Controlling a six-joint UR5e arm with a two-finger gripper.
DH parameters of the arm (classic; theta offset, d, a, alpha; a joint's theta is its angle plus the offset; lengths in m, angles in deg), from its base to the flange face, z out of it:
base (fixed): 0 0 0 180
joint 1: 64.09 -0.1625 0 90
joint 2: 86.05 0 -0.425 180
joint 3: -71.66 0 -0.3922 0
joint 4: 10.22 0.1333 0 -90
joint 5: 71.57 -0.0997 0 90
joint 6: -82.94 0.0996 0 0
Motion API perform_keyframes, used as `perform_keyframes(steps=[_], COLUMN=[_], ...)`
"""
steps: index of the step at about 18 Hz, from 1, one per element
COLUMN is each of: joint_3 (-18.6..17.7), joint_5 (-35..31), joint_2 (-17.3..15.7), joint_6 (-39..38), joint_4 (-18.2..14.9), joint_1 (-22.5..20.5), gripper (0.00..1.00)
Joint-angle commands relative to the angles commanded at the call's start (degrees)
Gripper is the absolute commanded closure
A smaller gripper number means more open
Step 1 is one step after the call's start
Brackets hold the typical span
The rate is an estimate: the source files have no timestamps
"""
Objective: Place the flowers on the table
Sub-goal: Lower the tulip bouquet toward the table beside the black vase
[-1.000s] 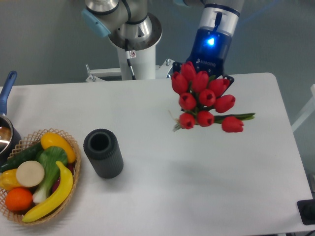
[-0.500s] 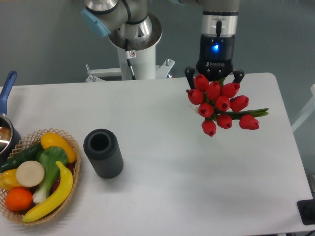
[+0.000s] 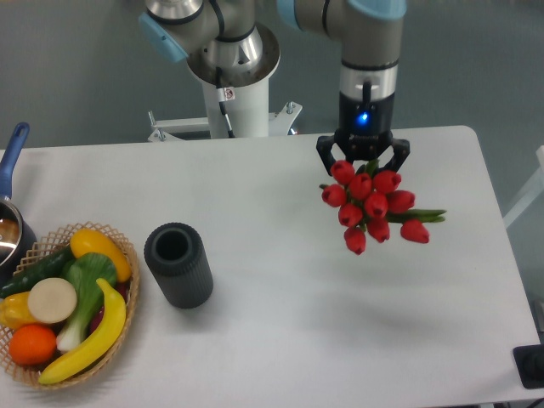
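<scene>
The black two-finger hand [image 3: 363, 161] grips the bunch of red tulips with green stems [image 3: 374, 207] above the white matte desk [image 3: 280, 306], far right. The bunch looks light and soft. I judge the tied stems the safest hold.

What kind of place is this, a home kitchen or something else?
Probably a robotics lab or test cell, not a kitchen: an industrial arm bolted at a bare white table, grey floor behind, and staged props such as the fruit basket and red flowers.
</scene>
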Motion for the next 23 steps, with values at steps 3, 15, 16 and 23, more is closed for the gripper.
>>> perform_keyframes(steps=[3,15,16,23], joint_3=[-0.4,-0.3,-0.4,-1.0], joint_5=[-2.9,-4.0,-4.0,-4.0], joint_2=[1.6,10.5,11.1,13.8], joint_6=[0.4,-1.2,-1.5,-2.3], joint_4=[0.1,-0.4,-0.4,-0.3], joint_1=[1.8,5.8,6.4,7.6], gripper=[0.59,0.59,0.59,0.59])
